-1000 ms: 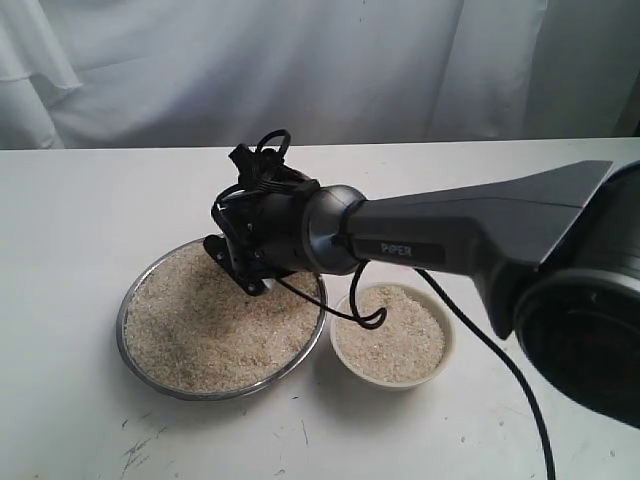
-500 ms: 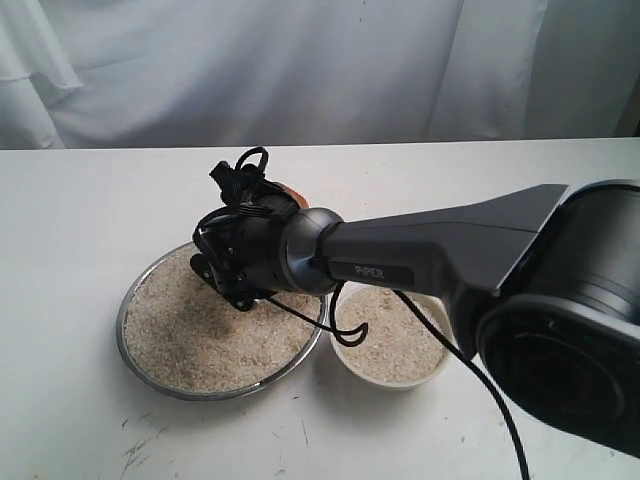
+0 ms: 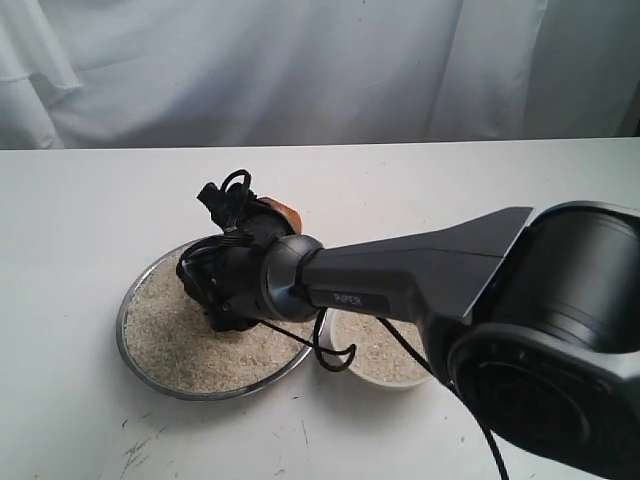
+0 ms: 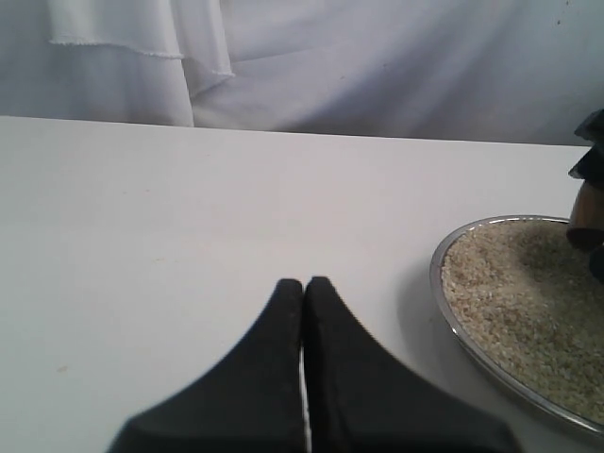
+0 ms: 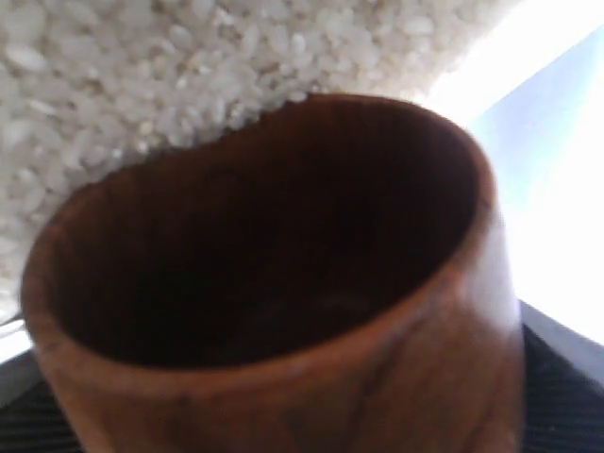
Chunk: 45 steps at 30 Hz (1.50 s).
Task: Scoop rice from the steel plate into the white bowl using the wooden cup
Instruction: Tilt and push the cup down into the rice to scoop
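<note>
The steel plate [image 3: 121,322] holds a wide bed of rice [image 3: 170,340]. My right gripper [image 3: 268,218] hangs over the plate's far side, shut on the wooden cup [image 3: 285,212]. In the right wrist view the cup [image 5: 283,377] fills the frame, its dark inside empty and its mouth close to the rice [image 5: 142,75]. The white bowl [image 3: 385,362], with rice in it, sits right of the plate, mostly hidden by the arm. My left gripper [image 4: 304,283] is shut on nothing above bare table, left of the plate's rim [image 4: 440,274]; it does not show in the exterior view.
The right arm's thick dark link [image 3: 420,275] and a loose cable [image 3: 335,355] cross over the bowl. White cloth [image 3: 300,60] hangs behind the white table [image 3: 80,220].
The right arm has swung left and lower over the plate with the cup, and now covers more of the bowl.
</note>
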### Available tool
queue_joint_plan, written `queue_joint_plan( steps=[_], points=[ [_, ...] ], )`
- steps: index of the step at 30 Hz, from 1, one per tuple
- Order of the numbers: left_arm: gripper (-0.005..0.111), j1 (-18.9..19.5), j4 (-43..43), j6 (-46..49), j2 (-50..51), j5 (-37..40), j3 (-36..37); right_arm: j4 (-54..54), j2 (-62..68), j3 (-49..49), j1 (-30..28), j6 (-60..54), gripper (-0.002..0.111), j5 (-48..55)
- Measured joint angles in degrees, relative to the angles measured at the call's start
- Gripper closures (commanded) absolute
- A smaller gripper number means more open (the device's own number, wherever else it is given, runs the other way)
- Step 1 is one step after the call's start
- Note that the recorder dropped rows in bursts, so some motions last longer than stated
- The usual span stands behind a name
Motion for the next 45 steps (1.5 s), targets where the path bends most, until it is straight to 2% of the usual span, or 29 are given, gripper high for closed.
queue_joint_plan(
  steps=[7, 18, 27, 45],
  points=[
    [0.107, 0.00, 0.00, 0.00, 0.00, 0.00, 0.00, -1.75, 0.89, -0.04, 1.83, -0.59, 0.108, 1.96],
    [0.107, 0.00, 0.00, 0.00, 0.00, 0.00, 0.00, 2.81, 1.67, -0.13, 5.10, -0.46, 0.108, 1.96],
    [0.107, 0.00, 0.00, 0.00, 0.00, 0.00, 0.00, 3.35, 1.67, -0.13, 3.38, 1.90, 0.108, 1.68],
    [0.107, 0.00, 0.00, 0.00, 0.00, 0.00, 0.00, 11.40, 0.25, -0.33, 1.87, 2.15, 0.108, -2.81]
  ],
)
